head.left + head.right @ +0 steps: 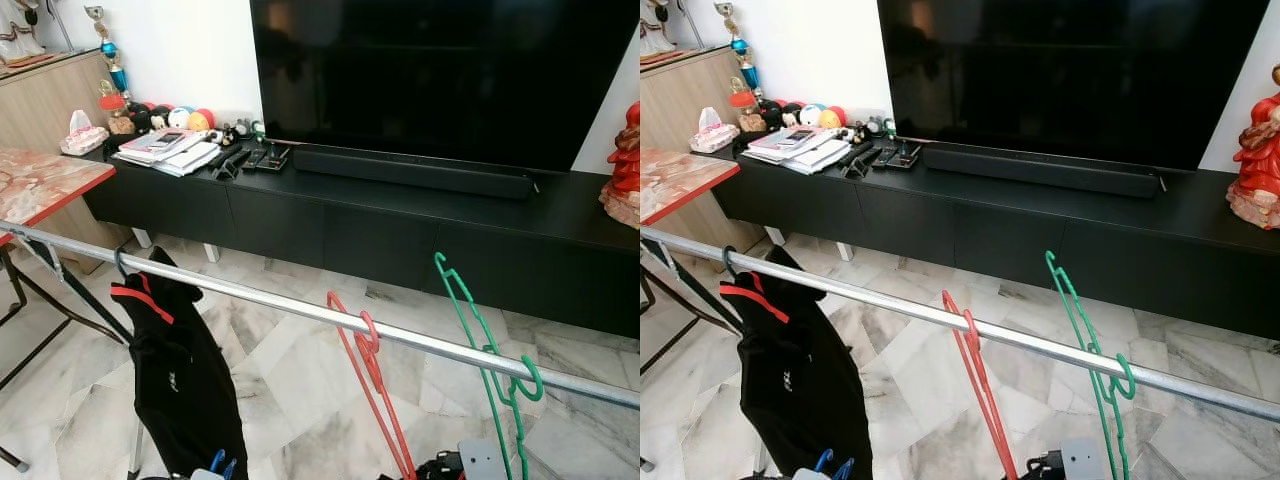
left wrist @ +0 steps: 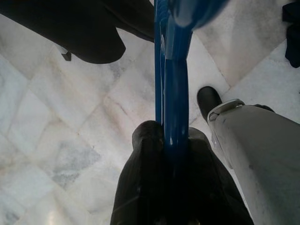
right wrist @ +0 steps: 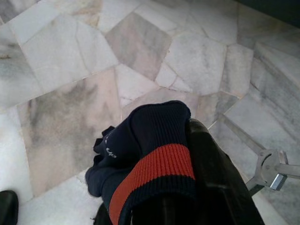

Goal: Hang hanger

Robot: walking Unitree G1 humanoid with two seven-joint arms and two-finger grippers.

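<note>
We hold a blue hanger clamped between the fingers of our left tool, low beneath the metal rail and not yet hooked on it. Our right tool is closed on a navy garment with a red band above the marble floor. Up on the rail hang a black garment, a red hanger and a green hanger; we judge the blue one still has to be lifted and hooked on.
</note>
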